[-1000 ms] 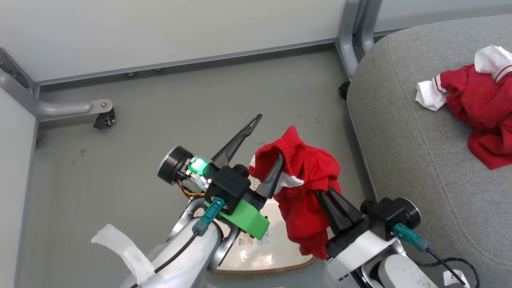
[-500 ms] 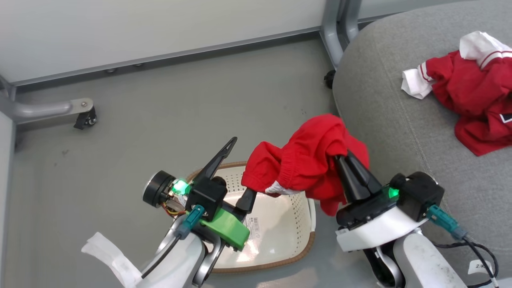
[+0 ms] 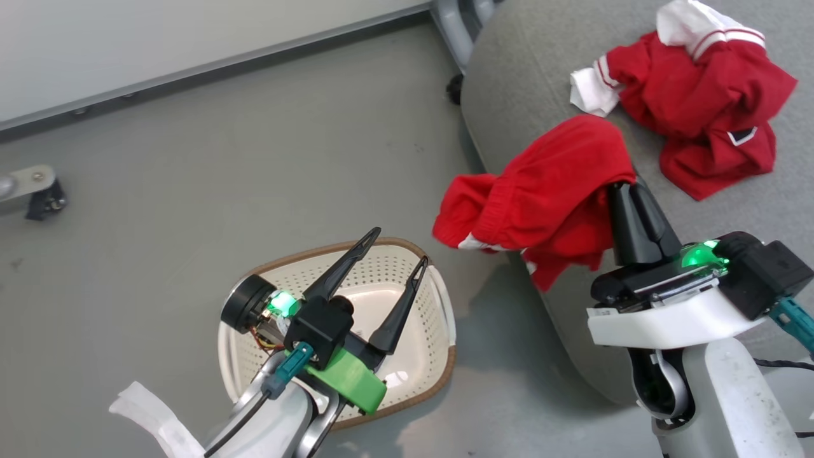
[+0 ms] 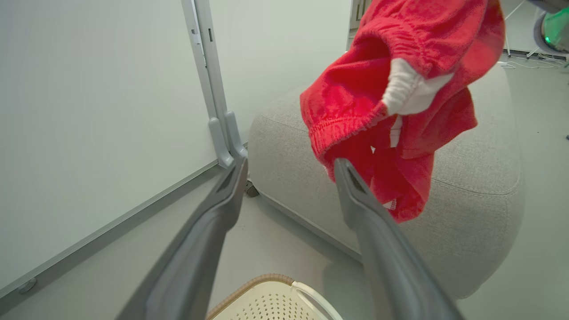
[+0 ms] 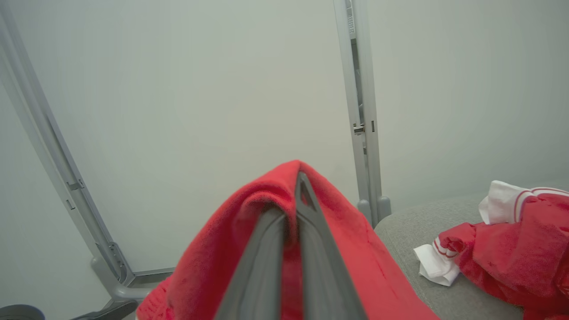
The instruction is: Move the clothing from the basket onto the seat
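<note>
Red white-trimmed shorts (image 3: 547, 184) hang from the right gripper (image 3: 626, 191), jaws clamped on the cloth, held high to clear the edge of the light-grey fabric seat (image 3: 528, 63), I'd guess. The left gripper (image 3: 399, 247) hovers empty, jaws wide apart, over the cream perforated plastic basket (image 3: 439, 305).

Red shorts (image 3: 547, 187) with white trim — red-and-white striped-cuff top (image 3: 699, 95) — cream perforated basket (image 3: 437, 321), brown rim.
</note>
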You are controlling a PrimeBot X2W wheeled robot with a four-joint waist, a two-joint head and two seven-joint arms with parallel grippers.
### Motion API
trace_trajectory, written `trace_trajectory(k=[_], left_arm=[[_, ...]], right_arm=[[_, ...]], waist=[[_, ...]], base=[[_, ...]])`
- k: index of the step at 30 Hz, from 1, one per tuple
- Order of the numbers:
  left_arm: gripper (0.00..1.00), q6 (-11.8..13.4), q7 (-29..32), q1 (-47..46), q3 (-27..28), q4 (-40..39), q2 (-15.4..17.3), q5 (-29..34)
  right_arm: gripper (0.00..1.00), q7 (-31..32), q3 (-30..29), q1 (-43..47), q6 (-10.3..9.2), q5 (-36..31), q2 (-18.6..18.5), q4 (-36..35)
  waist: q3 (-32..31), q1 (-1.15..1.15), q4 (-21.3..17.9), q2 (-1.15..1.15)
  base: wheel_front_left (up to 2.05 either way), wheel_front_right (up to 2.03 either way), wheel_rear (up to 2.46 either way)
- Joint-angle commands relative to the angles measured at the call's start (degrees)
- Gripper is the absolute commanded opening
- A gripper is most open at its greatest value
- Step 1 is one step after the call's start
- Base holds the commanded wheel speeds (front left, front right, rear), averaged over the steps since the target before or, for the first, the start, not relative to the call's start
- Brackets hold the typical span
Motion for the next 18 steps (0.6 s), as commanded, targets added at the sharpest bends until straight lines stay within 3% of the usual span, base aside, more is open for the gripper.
trace_trajectory(k=[1, 18], left_arm=[[1.0, -0.1, -0.2, 0.6, 0.1, -0.5, 0.8, 0.9], [1.0, -1.4, 2.7, -1.4, -2.3, -4.1, 4.3, 2.4]], right_arm=[[0.0, -0.1, -0.6, -0.1, -0.06, 0.3, 0.0, -0.9], [0.0, -0.1, -6.2, 5.1, -0.06, 3.6, 0.0, -5.9]], waist=[[2.8, 0.0, -3.8, 0.0], [7.9, 0.0, -17.5, 0.0]], base=[[0.0, 0.0, 0.0], [0.0, 0.0, 0.0]])
